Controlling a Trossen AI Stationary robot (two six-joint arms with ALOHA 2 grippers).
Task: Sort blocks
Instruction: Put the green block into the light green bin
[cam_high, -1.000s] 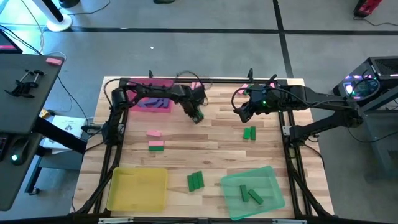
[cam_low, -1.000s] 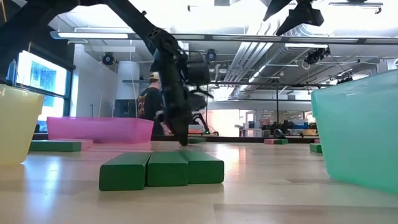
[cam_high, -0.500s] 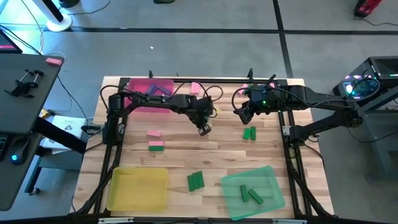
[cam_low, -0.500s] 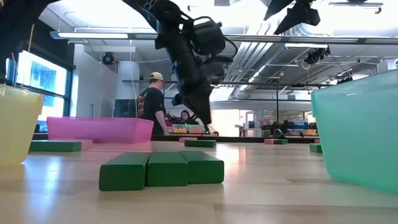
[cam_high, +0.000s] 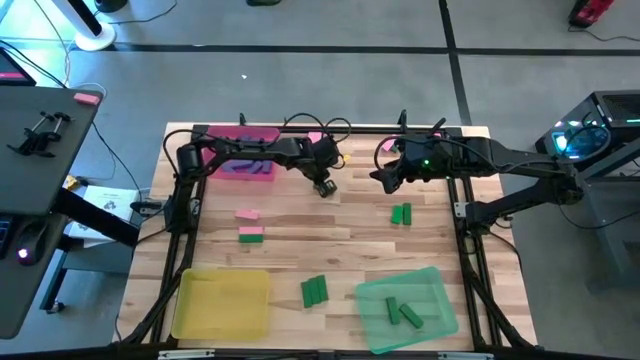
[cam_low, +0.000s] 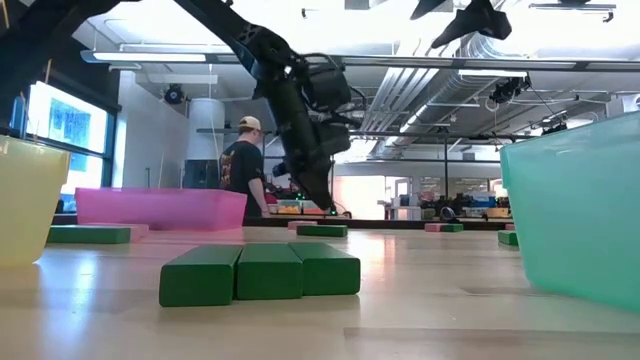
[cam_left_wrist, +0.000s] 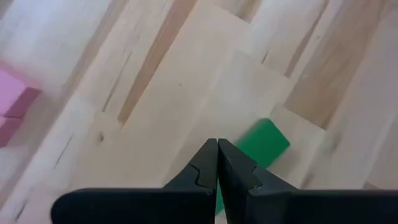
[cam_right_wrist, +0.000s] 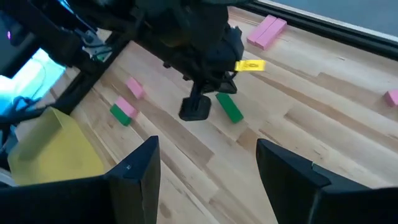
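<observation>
Here the left gripper (cam_high: 325, 187) hangs over the far middle of the wooden worktop (cam_high: 330, 240), its jaws pressed together with nothing between them, as the left wrist view shows. Just beside its fingertips lies a single green block (cam_left_wrist: 261, 144), flat on the wood; the right wrist view shows the same block (cam_right_wrist: 229, 107) lying free next to the dark gripper (cam_right_wrist: 196, 109).

The right gripper (cam_high: 386, 178) is held near the far right of the worktop, its jaws part open and empty.

The other blocks are scattered. A pair of green blocks (cam_high: 401, 213) lies side by side right of centre. Two pink blocks (cam_high: 248, 214) and a green block (cam_high: 251, 234) lie close together on the left half. Three green blocks (cam_high: 314, 290) sit packed together near the front middle, seen close up in the low view (cam_low: 260, 272). Two more green blocks (cam_high: 404, 312) lie inside the green tray (cam_high: 435, 290) at the front right. The yellow tray (cam_high: 221, 304) sits at the front left. The pink tray (cam_high: 262, 134) stands at the far left, with purple-blue blocks (cam_high: 245, 166) in it, partly hidden by the left arm. Pink blocks (cam_right_wrist: 267, 30) lie along the far edge.

A person (cam_low: 243, 170) stands in the room beyond.
</observation>
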